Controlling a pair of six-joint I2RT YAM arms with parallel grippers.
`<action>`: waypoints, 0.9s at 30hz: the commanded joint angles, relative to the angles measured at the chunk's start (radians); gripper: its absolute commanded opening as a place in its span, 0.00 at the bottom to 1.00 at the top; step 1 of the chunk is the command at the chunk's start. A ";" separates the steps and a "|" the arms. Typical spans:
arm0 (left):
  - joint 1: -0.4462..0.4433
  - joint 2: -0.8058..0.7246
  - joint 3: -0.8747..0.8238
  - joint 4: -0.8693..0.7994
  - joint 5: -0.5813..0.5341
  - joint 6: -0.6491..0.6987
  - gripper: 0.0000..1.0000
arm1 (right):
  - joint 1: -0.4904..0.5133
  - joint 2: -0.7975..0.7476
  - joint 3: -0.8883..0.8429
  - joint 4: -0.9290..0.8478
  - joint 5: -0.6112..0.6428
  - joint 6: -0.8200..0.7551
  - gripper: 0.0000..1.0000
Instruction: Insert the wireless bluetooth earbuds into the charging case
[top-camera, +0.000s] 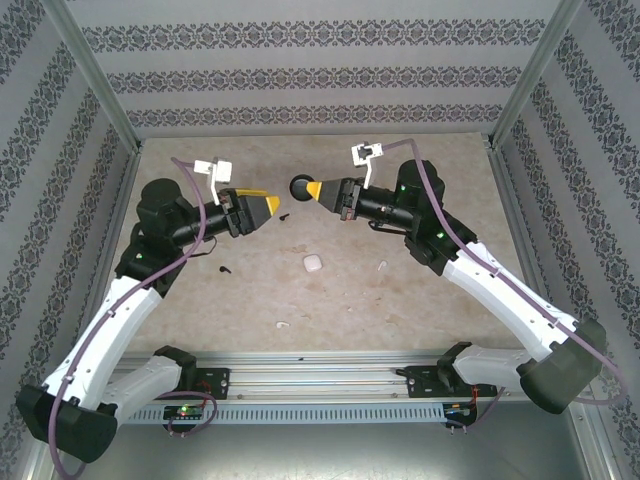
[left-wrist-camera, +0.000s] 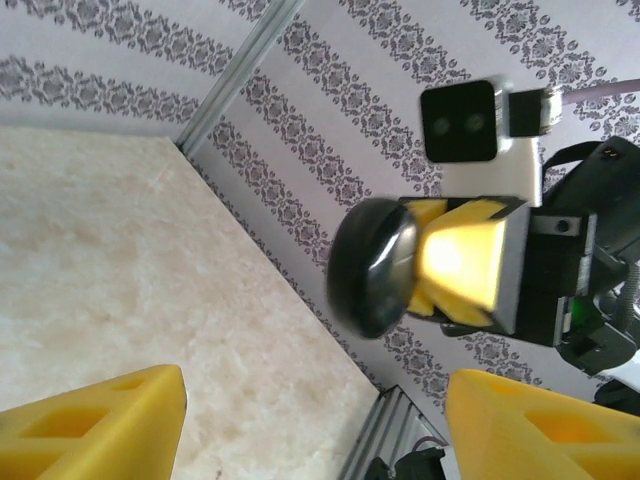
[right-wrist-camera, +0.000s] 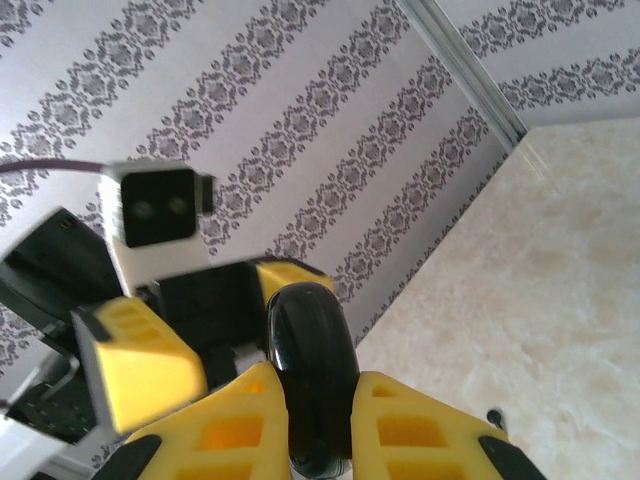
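A beige, marble-patterned table (top-camera: 400, 310) is lying under even light. Walls (top-camera: 300, 80) papered in grey damask stripes are standing around the table at its back and both sides. Metal posts (top-camera: 92, 72) are rising at the table's back corners, and a slotted aluminium rail (top-camera: 320, 380) is running along the table's near edge.

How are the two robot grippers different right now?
The left gripper has its fingers apart; the right gripper has its fingers squeezed shut. The left gripper is empty; the right gripper holds a round black case. Both have yellow fingers and face each other above the table.
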 joint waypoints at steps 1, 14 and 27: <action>-0.029 0.007 -0.027 0.188 0.016 -0.109 0.67 | 0.012 -0.006 0.000 0.084 0.016 0.019 0.10; -0.077 0.095 -0.055 0.449 0.075 -0.211 0.59 | 0.034 0.012 0.014 0.091 0.001 0.029 0.10; -0.083 0.107 -0.051 0.471 0.075 -0.214 0.35 | 0.042 0.028 0.015 0.090 -0.009 0.033 0.10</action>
